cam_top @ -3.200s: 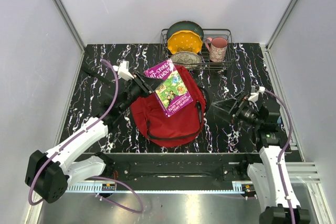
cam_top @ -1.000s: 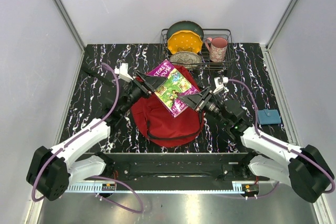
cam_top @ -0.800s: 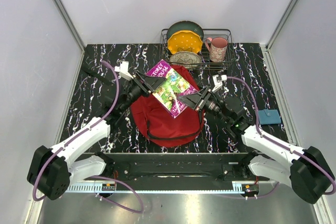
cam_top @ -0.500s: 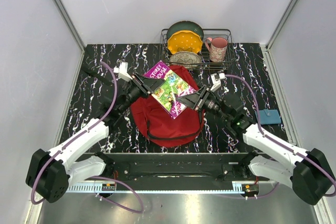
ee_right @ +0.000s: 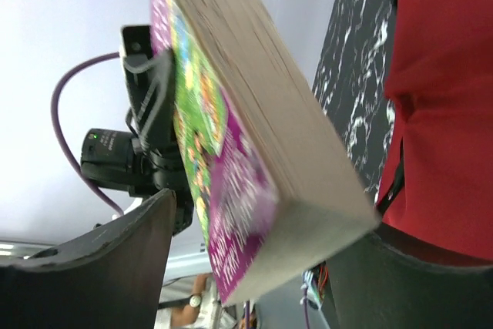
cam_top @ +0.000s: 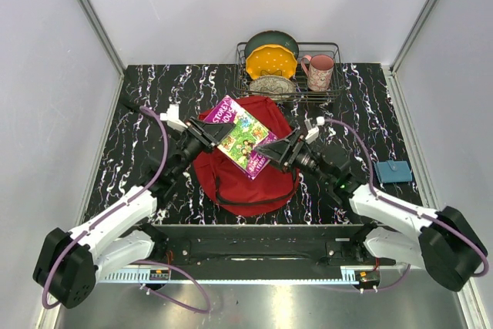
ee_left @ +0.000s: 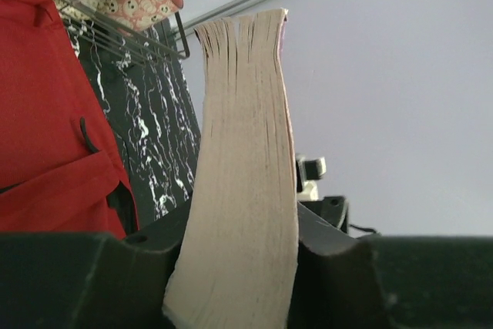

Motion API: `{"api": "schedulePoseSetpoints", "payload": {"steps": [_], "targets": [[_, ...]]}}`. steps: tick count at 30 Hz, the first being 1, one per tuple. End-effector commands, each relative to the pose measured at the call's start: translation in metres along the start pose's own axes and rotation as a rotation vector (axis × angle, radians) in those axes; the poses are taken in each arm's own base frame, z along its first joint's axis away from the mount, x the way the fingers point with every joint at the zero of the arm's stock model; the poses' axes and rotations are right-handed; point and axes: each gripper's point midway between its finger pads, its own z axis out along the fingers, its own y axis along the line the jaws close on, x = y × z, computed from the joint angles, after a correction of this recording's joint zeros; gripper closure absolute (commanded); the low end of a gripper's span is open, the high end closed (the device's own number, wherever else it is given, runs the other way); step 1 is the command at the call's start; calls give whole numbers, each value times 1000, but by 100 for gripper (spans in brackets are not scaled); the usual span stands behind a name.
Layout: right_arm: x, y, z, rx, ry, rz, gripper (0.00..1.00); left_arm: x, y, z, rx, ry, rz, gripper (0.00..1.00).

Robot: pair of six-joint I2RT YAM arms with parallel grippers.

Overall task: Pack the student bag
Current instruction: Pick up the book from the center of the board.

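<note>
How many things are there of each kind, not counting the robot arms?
Red fabric backpack: 1
Purple and green paperback book: 1
Black wire dish rack: 1
Round dishes in the rack, dark green dish, yellow dish, patterned dish: 3
Pink patterned mug: 1
Small flat teal pouch: 1
Total: 8

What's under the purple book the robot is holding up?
The red student bag lies under the purple book, which the left gripper holds above it. The bag's middle, right under the book, is covered, so whether its opening is there cannot be seen.
</note>
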Motion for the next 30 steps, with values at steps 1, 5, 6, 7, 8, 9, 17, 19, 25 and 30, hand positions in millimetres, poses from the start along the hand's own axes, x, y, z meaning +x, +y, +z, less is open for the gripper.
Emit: {"api": "schedulePoseSetpoints", "payload": {"steps": [1, 5, 6, 7, 8, 9, 17, 19, 25, 30], "targets": [[3, 31, 6, -153, -29, 65, 22, -35, -59, -3, 224, -151, -18, 100], [3, 33, 9, -169, -54, 73, 23, -36, -61, -4, 244, -163, -22, 100], [3, 33, 10, -173, -58, 73, 24, -35, -61, -4, 242, -157, -21, 100], [1, 37, 9, -188, -69, 68, 26, -35, -59, -3, 235, -153, -19, 100], [0, 37, 9, -195, -77, 66, 34, -34, -58, -3, 231, -150, -22, 100], [-2, 41, 9, -208, -85, 52, 36, -32, -56, -3, 226, -146, -22, 100], [-3, 53, 25, -252, -57, 42, 36, -25, -48, -1, 208, -117, -45, 100], [-3, 55, 25, -280, -62, 33, 46, -24, -48, -1, 208, -107, -46, 100], [-4, 55, 23, -282, -73, 4, 52, -25, -42, -4, 182, -117, -38, 100], [-18, 49, 12, -231, -169, -23, 41, -24, -42, -3, 182, -111, -42, 100]]}}
